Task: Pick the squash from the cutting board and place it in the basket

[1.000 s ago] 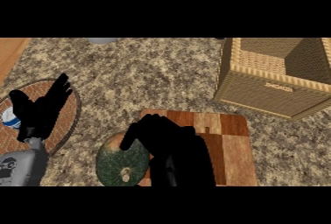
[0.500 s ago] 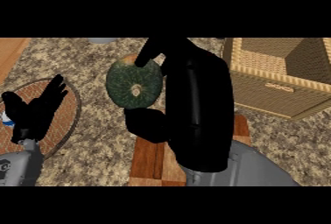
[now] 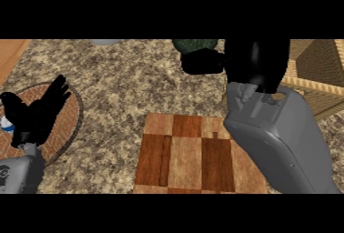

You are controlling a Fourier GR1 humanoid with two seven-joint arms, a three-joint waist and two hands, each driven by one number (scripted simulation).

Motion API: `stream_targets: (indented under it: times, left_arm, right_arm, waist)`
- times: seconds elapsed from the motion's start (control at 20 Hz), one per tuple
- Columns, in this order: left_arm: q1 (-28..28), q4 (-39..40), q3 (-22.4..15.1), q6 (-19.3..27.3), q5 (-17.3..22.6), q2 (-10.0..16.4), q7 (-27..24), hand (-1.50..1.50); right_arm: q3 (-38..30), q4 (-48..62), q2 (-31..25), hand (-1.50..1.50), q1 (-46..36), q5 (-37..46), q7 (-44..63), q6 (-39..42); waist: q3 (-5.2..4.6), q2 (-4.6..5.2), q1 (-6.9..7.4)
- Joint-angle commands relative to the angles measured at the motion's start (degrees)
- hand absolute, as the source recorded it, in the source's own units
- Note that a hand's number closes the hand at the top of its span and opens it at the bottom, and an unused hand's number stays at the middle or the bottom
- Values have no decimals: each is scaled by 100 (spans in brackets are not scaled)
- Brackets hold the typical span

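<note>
The right hand (image 3: pixel 255 63) curls round the dark green squash (image 3: pixel 193 45), holding it above the far part of the speckled stone counter (image 3: pixel 128 77), just left of the wicker basket (image 3: pixel 309 86). The chequered wooden cutting board (image 3: pixel 184 157) lies near. At left, the left hand (image 3: pixel 37 113) rests with fingers spread over a round brick-red plate (image 3: pixel 67 132).

The desk (image 3: pixel 128 86) has a speckled stone top in brown, grey and white. On its left side lies a round plate (image 3: pixel 62 136), brick red with a dark rim. A small blue and white thing (image 3: pixel 5 125) sits on the plate at the far left, mostly hidden. A grey thing (image 3: pixel 104 42) peeks in at the top edge. A wood strip (image 3: pixel 9 52) runs along the desk's top left corner.
</note>
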Motion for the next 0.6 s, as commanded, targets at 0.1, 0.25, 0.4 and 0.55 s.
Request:
stream_targets:
  times: [0.1,0.25,0.4,0.55]
  left_arm:
    - [23,218,90,-152,18,80,-247,0]
    - [-109,358,185,-208,54,159,-268,0]
    - [-283,734,148,-173,-29,94,-334,0]
    - [51,22,35,-156,8,11,-50,0]
  right_arm:
    - [-742,354,-437,150,373,-311,-616,28]
    - [-805,346,-644,150,696,-335,-1111,-11]
    - [-942,623,-522,150,1116,-526,-1706,-472]
    - [-1236,743,-676,150,1394,-691,-2074,-574]
  waist:
    - [1,12,-13]
    - [1,9,-29]
    - [1,16,-26]
    - [3,4,8]
